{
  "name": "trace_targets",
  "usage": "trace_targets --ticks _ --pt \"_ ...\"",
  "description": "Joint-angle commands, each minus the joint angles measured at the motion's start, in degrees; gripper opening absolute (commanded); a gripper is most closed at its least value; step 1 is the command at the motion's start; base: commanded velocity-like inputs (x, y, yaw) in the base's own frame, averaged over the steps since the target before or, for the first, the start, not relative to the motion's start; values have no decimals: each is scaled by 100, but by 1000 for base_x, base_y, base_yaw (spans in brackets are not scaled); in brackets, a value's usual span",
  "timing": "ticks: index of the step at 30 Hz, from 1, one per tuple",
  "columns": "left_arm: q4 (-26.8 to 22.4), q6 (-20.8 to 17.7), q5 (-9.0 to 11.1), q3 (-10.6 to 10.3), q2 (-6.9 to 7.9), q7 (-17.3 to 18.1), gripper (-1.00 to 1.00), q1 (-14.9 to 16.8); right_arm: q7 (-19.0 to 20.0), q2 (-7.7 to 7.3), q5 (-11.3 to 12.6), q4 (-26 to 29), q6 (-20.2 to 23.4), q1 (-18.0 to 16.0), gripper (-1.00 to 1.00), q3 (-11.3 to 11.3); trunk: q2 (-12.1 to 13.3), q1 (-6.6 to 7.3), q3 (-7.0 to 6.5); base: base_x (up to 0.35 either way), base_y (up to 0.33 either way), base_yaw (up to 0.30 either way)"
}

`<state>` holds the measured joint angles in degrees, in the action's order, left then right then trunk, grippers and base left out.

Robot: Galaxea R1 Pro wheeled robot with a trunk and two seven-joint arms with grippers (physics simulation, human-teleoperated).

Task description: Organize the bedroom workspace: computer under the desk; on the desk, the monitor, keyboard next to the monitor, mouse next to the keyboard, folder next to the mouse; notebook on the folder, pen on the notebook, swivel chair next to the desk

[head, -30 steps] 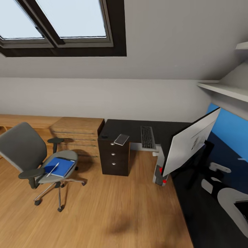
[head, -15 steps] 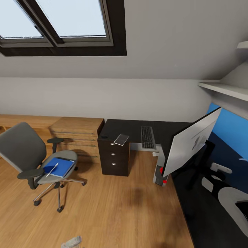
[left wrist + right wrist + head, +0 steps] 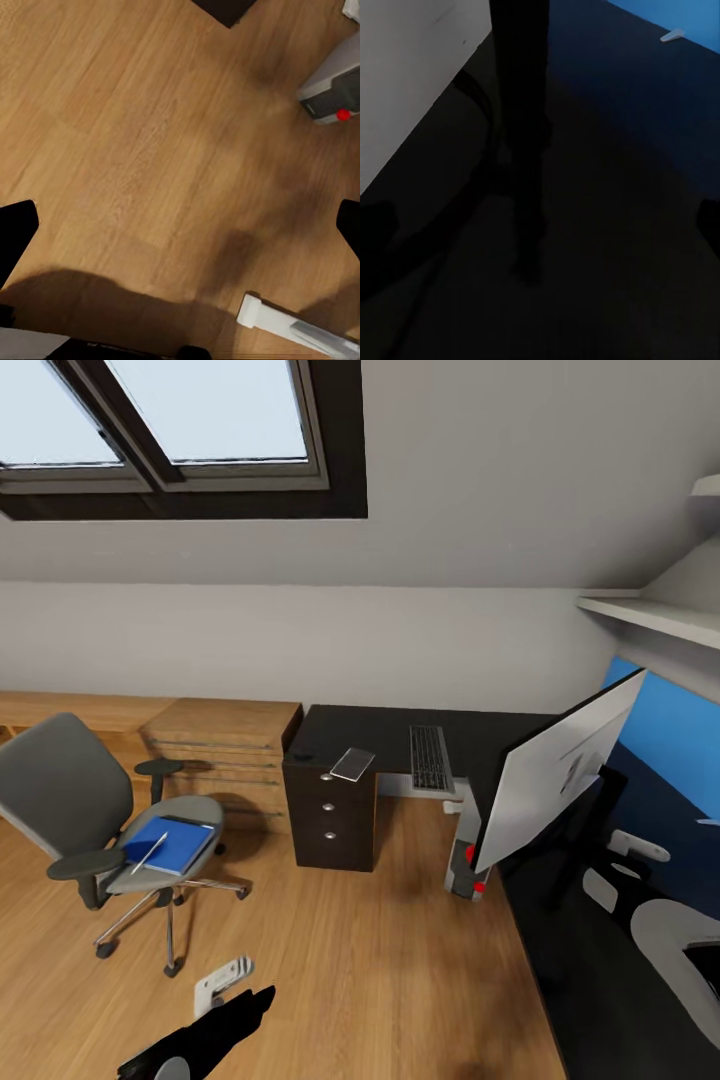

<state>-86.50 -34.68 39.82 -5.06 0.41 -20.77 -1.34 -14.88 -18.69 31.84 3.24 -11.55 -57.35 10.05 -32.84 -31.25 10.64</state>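
Desk [image 3: 480,735]: glossy black top, from the middle of the head view to the lower right corner.
Monitor [image 3: 555,770]: already on the desk, at the right, its silver-white back to the camera; its dark stand [image 3: 521,150] shows in the right wrist view.
Keyboard [image 3: 430,758]: on the desk, centre of the frame, near the monitor; this step looks done.
Computer [image 3: 463,865]: on the floor under the desk edge, below the monitor; its grey corner with a red mark is at the upper right of the left wrist view.
Notebook [image 3: 352,764]: on the desk above the black drawers, not yet stacked.
Swivel chair [image 3: 100,820]: left side, well apart from the desk; still to be moved.
Folder [image 3: 172,845]: on the chair seat, with the pen [image 3: 152,852] on top; both still to go.
Mouse: I cannot find it.
Left gripper [image 3: 222,982]: bottom of the head view, over the wooden floor, fingers spread and holding nothing.
Right gripper: I cannot tell its state.
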Motion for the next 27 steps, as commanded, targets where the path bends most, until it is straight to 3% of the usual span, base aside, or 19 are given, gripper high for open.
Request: trace_targets --ticks 1,27 --pt "76 2 48 31 20 -62 100 2 -15 -4 50 0 -25 -3 100 31 -50 -25 27 0 0 0" --pt "116 8 13 174 11 -50 100 2 1 5 50 1 -123 -2 100 22 -1093 -596 438 0 0 0"
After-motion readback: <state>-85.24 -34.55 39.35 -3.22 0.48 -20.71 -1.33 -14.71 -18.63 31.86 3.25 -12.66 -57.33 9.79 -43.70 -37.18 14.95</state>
